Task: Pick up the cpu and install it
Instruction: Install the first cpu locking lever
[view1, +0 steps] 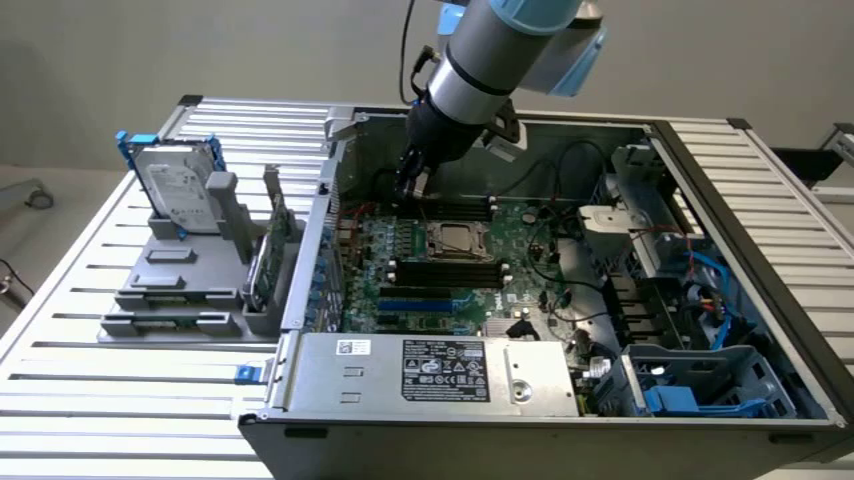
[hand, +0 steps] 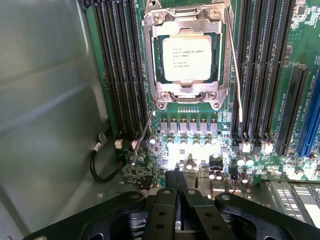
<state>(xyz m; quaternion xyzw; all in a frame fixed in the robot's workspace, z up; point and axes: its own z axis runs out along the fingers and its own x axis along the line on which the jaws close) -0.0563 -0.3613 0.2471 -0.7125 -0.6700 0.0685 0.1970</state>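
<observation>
Slatted aluminium surface carries, from the exterior view's left, a grey fixture holding a hard drive upright, then the open computer case. My gripper hangs inside it over the motherboard, fingers pressed together on nothing. The cpu lies flat in its socket, a retention lever swung free. I judge it light, stiff, slick-topped and fragile underneath, so opposite edges are the only sensible hold.
</observation>
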